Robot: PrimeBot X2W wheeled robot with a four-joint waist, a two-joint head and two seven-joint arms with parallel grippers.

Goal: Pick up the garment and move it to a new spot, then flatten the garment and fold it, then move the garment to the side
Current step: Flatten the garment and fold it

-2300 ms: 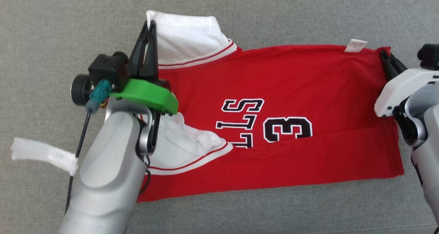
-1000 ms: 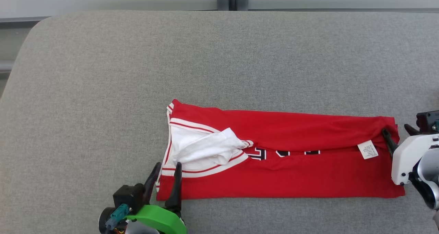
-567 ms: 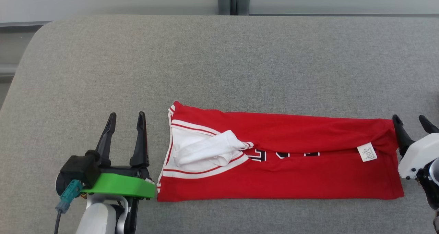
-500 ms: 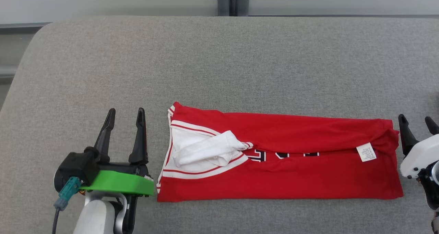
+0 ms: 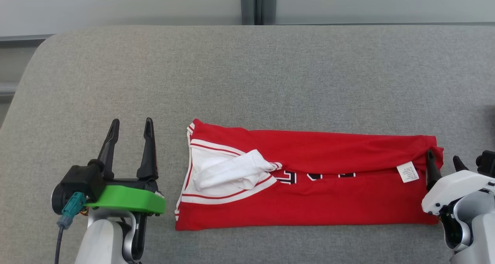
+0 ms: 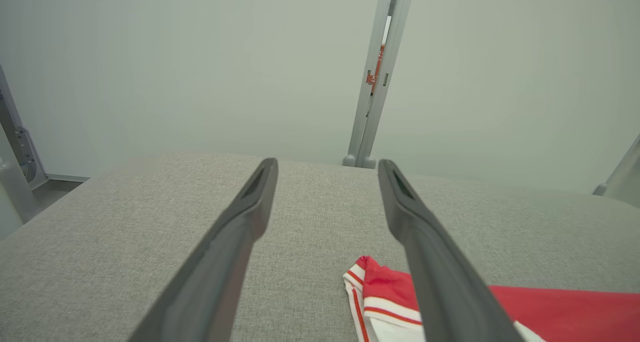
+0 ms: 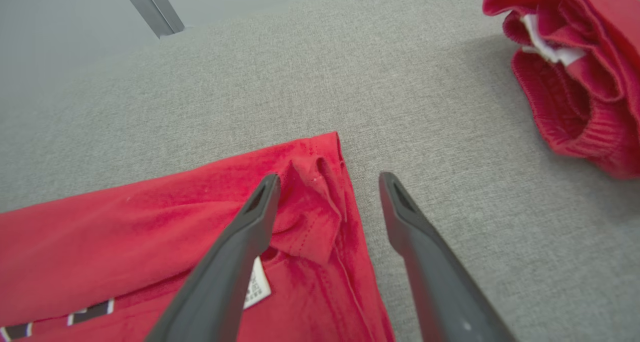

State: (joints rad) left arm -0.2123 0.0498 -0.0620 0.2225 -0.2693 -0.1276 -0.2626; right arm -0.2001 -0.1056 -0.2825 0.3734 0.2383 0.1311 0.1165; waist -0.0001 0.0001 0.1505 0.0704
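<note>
Jersey (image 5: 309, 206): folded strip on cushion (image 5: 247, 74), long axis left–right, sleeves (image 5: 232, 173) toward my left. My left gripper (image 5: 131, 121): spread wide, empty, beside sleeves. My right gripper (image 5: 442, 155): spread wide, empty, over hem corner (image 7: 320, 182).

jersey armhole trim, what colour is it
White with a thin red stripe; trim shows best in head view.

Bright, even, soft light here, no glare. Faint shadow beside the crumpled red cloth (image 7: 580, 81) at two o'clock, right wrist view. Left wrist view's fingers (image 6: 215, 282) go soft towards six o'clock.
</note>
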